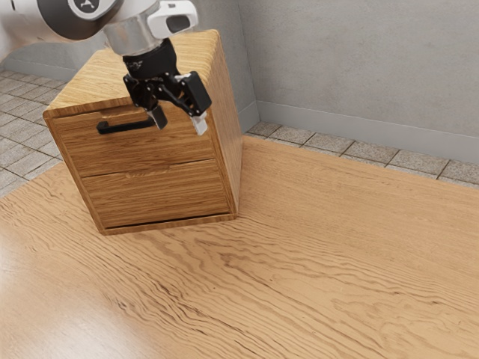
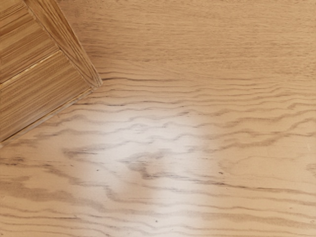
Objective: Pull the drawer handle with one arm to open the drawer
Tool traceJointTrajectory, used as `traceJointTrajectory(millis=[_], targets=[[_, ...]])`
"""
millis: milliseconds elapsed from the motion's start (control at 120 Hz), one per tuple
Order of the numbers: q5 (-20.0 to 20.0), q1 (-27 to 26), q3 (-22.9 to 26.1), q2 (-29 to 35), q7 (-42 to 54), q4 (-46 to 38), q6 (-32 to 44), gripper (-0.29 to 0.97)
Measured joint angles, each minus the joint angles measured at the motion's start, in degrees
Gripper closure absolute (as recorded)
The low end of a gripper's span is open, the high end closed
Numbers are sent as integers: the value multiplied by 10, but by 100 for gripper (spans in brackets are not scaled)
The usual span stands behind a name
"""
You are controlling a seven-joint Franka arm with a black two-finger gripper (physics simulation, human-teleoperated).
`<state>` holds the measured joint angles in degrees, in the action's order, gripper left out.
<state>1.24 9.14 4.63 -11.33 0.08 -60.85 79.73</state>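
Exterior view: the wooden cabinet [image 1: 150, 112] stands on the table [image 1: 314, 269] at about 10 o'clock of the picture. Its upper drawer [image 1: 135, 149] carries a black handle [image 1: 123, 126], a lying bar, and this drawer looks shut, its front flush with the lower drawer [image 1: 157, 193]. The gripper [image 1: 179, 121] hangs in front of the cabinet, at 3 o'clock from the handle. Its fingers are spread. The dark one is just at the bar's end, the white-tipped one is well beside it, and the bar is not between them.

I judge that the step in hand is the approach to the handle, so the pulling is not yet begun. The next move calls for a shift toward 9 o'clock along the bar, until both fingers stand on its two sides, then closing, then a straight pull out of the front.

The front faces about 6 to 7 o'clock, where bare table lies for the drawer to come out. The table's far edge runs at 3 o'clock from the cabinet, with tiled floor [image 1: 389, 149] behind it.

Wrist view: a bottom corner of the cabinet [image 2: 34, 74] meets the table [image 2: 197, 148]. The wood grain of the table spreads away from it with nothing on it.
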Motion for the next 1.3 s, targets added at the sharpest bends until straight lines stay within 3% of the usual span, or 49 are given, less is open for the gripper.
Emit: traceJointTrajectory(millis=[233, 342, 617, 1300], targets=[[-19, -8, -20, 31, 42, -8, -32, 0], [-32, 23, -22, 34, 75, -10, -51, 0], [-95, 21, -24, 56, 193, -94, -2, 0], [-106, 34, -31, 38, 496, -126, 109, 0]])
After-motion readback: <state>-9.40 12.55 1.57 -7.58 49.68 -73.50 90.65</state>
